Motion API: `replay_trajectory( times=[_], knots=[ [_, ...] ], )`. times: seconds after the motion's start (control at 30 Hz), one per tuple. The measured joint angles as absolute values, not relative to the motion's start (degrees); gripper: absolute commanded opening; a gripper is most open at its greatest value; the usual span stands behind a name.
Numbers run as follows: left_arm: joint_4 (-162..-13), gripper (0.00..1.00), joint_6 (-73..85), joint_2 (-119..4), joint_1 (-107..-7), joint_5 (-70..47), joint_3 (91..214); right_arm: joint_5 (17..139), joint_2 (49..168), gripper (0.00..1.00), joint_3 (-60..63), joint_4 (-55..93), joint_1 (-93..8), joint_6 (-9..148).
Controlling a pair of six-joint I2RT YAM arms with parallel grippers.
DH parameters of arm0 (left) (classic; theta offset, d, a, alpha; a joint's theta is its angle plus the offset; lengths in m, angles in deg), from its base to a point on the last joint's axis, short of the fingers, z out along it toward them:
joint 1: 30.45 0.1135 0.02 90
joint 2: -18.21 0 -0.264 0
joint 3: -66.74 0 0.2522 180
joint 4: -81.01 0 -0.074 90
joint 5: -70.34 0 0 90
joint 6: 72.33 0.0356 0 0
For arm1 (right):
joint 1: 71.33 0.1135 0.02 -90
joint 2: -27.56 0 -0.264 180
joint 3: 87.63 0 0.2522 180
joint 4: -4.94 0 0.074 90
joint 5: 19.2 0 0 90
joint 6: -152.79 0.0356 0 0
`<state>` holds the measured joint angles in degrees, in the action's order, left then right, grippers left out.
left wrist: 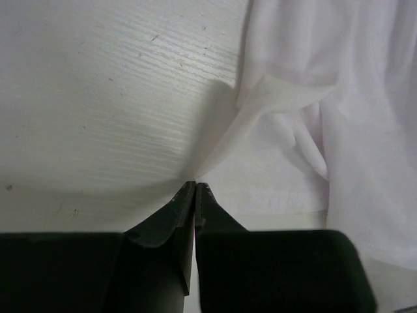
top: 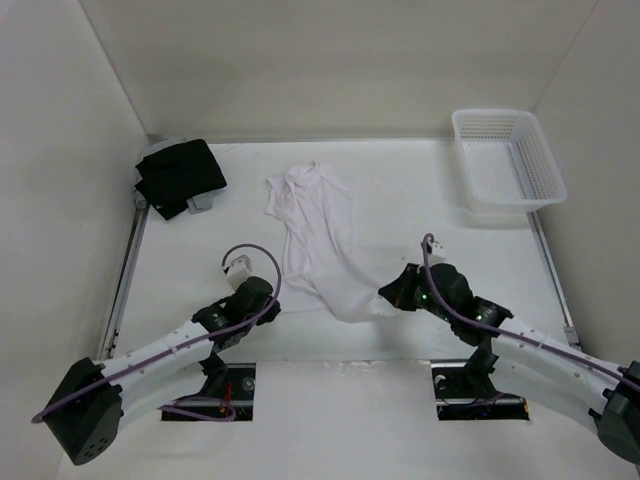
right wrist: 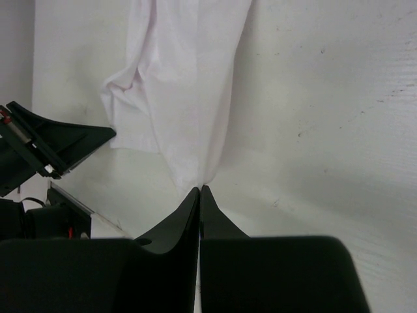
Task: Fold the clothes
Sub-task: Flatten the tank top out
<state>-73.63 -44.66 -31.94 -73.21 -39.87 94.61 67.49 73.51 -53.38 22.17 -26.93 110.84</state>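
Left fingers (left wrist: 195,192): clenched tip to tip on the near-left corner of the white shirt (top: 318,235); the cloth is drawn into a thin point where it enters them.
Right fingers (right wrist: 200,194): clenched on the near-right end of the shirt; the cloth narrows to a taut strip running into the tips.
White shirt: in the middle of the desk (top: 400,190), a rumpled band from the far middle toward the near edge. Its far end is bunched, and its near end is held between the two sets of fingers.
Arms: both reach in from the near edge, the left from the near-left and the right from the near-right, and angle toward each other.
Black garment (top: 180,175): crumpled in the far-left corner, well apart from the shirt.
Basket (top: 462,160): white mesh, in the far-right corner, well apart from the shirt.
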Motion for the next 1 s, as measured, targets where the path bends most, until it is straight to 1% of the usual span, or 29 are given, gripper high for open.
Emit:
replay_trajectory(
  times=[0.07, 0.13, 0.23, 0.37, 0.47, 0.53, 0.67, 0.73, 0.83, 0.9, 1.0],
  knots=[
    [-70.6, 0.00, -43.5, -28.1, -73.1, -39.8, 95.7, 67.4, 72.0, 0.01, -52.9, 23.2, -27.2, 110.3],
    [-66.6, 0.00, -41.6, -23.4, -72.6, -40.0, 99.7, 67.3, 70.3, 0.01, -50.6, 25.7, -27.6, 109.4],
    [-62.8, 0.00, -37.3, -17.8, -71.3, -41.0, 112.1, 66.0, 68.0, 0.01, -43.0, 30.7, -27.9, 107.0],
    [-62.9, 0.00, -30.6, -14.7, -69.0, -42.6, 132.5, 62.0, 66.0, 0.00, -26.5, 36.3, -27.8, 102.8],
    [-64.4, 0.00, -26.5, -14.3, -67.5, -43.7, 145.0, 57.8, 65.9, 0.00, -12.1, 38.5, -27.3, 100.0],
    [-65.8, 0.00, -24.1, -14.3, -66.5, -44.5, 151.6, 55.1, 66.6, 0.00, -2.8, 39.5, -25.9, 98.2],
    [-67.2, 0.00, -20.8, -15.1, -65.0, -45.1, 161.0, 50.7, 69.2, 0.00, 13.8, 41.2, -21.2, 94.6],
    [-67.9, 0.00, -19.6, -16.2, -64.6, -45.1, 164.6, 49.0, 71.2, 0.00, 19.9, 41.5, -18.7, 92.8],
    [-69.4, 0.00, -18.6, -17.6, -64.2, -45.1, 166.6, 47.1, 73.6, 0.00, 23.5, 41.6, -16.7, 90.9],
    [-70.0, 0.00, -18.4, -18.4, -64.2, -45.2, 165.4, 46.7, 75.0, 0.00, 22.5, 41.6, -16.6, 90.4],
    [-71.1, 0.00, -18.5, -19.1, -64.2, -46.1, 159.1, 47.5, 76.9, 0.00, 16.2, 41.4, -18.8, 90.7]
  ],
)
